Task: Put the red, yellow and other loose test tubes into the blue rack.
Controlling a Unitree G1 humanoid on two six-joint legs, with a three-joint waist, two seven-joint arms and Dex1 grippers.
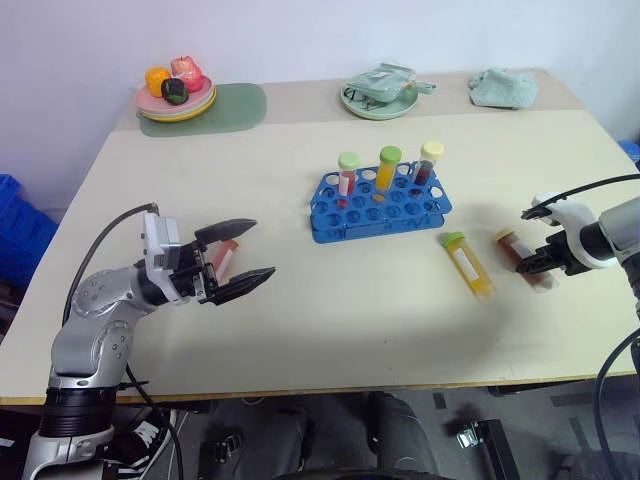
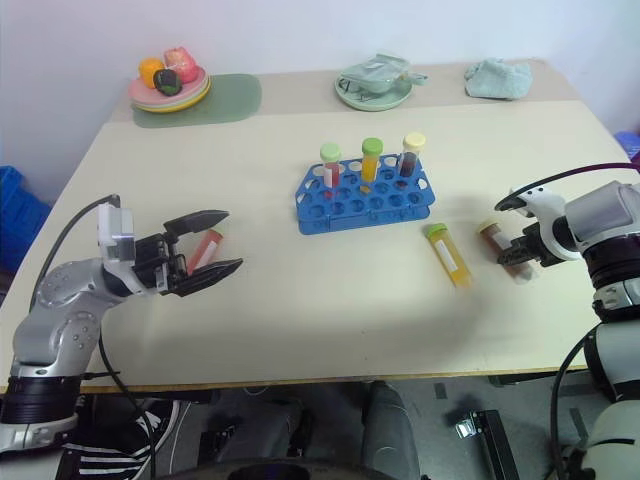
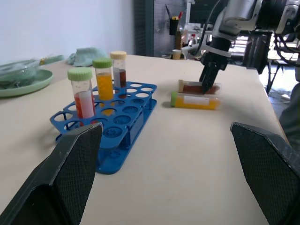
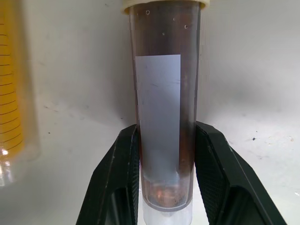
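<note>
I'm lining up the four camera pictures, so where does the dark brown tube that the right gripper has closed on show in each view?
Left eye view: brown tube lying on the table, right of the blue rack, in the right gripper.
Right eye view: at, right of the lying yellow tube.
Left wrist view, behind the yellow tube.
Right wrist view, centre, clamped.
Shared landmark: the yellow tube.
</note>
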